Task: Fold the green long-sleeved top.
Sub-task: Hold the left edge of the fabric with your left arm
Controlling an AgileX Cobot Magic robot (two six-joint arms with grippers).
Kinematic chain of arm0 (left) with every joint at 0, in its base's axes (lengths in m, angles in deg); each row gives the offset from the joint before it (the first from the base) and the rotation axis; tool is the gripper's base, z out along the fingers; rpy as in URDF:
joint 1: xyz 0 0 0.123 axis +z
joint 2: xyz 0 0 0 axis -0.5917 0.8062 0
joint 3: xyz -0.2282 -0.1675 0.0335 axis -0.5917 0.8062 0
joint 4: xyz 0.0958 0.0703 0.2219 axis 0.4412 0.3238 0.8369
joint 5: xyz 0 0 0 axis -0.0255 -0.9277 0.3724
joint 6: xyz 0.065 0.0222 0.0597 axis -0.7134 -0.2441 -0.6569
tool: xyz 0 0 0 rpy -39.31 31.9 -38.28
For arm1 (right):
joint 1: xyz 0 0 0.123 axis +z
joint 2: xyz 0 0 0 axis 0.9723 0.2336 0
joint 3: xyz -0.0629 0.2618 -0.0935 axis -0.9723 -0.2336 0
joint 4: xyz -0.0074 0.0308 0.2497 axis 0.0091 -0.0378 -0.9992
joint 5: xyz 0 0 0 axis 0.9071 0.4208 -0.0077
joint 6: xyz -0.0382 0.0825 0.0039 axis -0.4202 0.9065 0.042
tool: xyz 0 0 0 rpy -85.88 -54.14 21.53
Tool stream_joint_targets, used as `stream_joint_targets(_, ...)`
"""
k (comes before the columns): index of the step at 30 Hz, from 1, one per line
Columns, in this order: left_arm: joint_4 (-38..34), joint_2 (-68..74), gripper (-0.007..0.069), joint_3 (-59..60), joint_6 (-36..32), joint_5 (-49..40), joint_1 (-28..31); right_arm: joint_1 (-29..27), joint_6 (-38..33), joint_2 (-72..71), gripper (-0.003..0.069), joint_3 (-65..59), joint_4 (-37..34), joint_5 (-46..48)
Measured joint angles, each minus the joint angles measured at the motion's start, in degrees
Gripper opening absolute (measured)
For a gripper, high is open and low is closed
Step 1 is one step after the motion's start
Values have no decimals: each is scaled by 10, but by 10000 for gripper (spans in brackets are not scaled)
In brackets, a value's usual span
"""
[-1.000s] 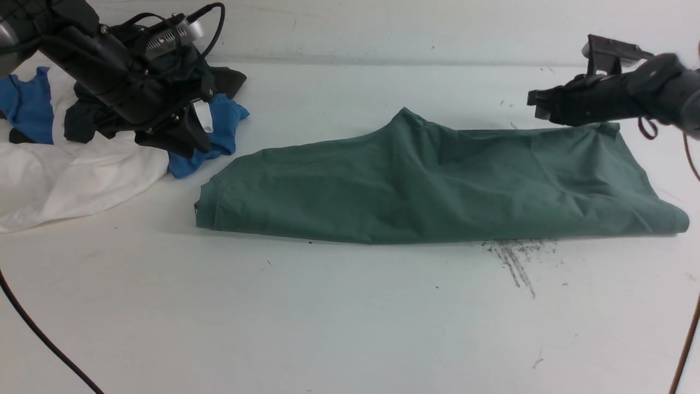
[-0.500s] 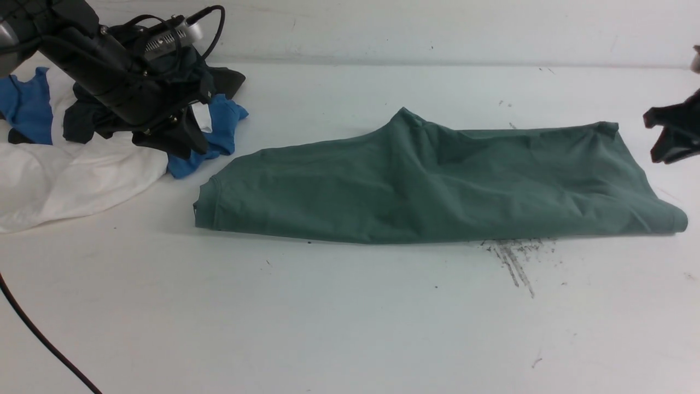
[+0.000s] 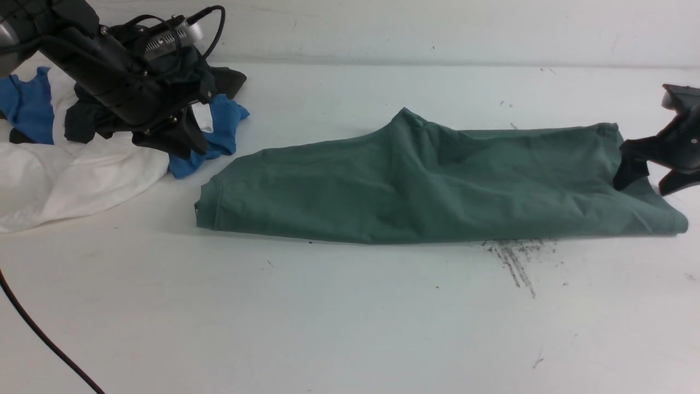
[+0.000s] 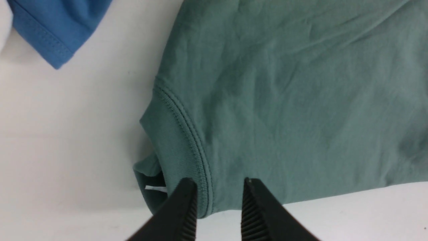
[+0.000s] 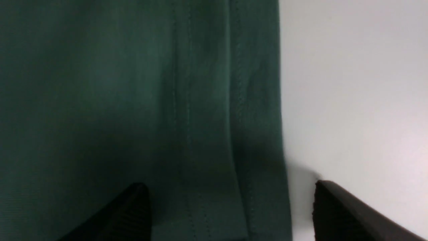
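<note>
The green long-sleeved top [image 3: 426, 186] lies folded into a long band across the table, collar end to the left. My left gripper [image 3: 194, 145] hangs above the clothes pile beside that end. In the left wrist view its jaws [image 4: 217, 184] stand apart with nothing between them, over the ribbed collar [image 4: 180, 134] and white neck tag [image 4: 155, 188]. My right gripper [image 3: 644, 186] is wide open and low at the top's right end. In the right wrist view the stitched hem [image 5: 254, 117] runs between its spread fingers [image 5: 230, 190].
A pile of blue [image 3: 27, 104], white [image 3: 71, 180] and dark [image 3: 87, 117] clothes sits at the back left, under the left arm. A blue piece [image 4: 57, 26] lies close to the collar. A black cable [image 3: 44, 339] crosses the front left corner. Dark scuff marks [image 3: 514, 257] lie before the top.
My right gripper has opened, swung out to the right from above the top's far right corner, and dropped onto the right end hem. The left arm and the top have not moved.
</note>
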Motion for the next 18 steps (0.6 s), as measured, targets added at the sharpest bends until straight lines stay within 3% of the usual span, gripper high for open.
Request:
stream_joint_targets(3,0,0,185,0,0,0,0,4,11,1,474,0,14,0)
stream_joint_targets(4,0,0,185,0,0,0,0,6,14,1,375,0,25,1)
stream_joint_targets(5,0,0,185,0,0,0,0,7,14,1,342,0,26,1)
stream_joint_targets(6,0,0,185,0,0,1,0,8,16,0,218,0,35,1)
stream_joint_targets(9,6,-1,185,0,2,0,0,13,35,-9,39,-6,55,6)
stream_joint_targets(12,13,-10,185,8,9,1,-1,13,51,-25,25,-25,83,8)
stream_joint_targets(18,54,-114,185,168,14,1,-26,10,84,-127,23,-198,170,8)
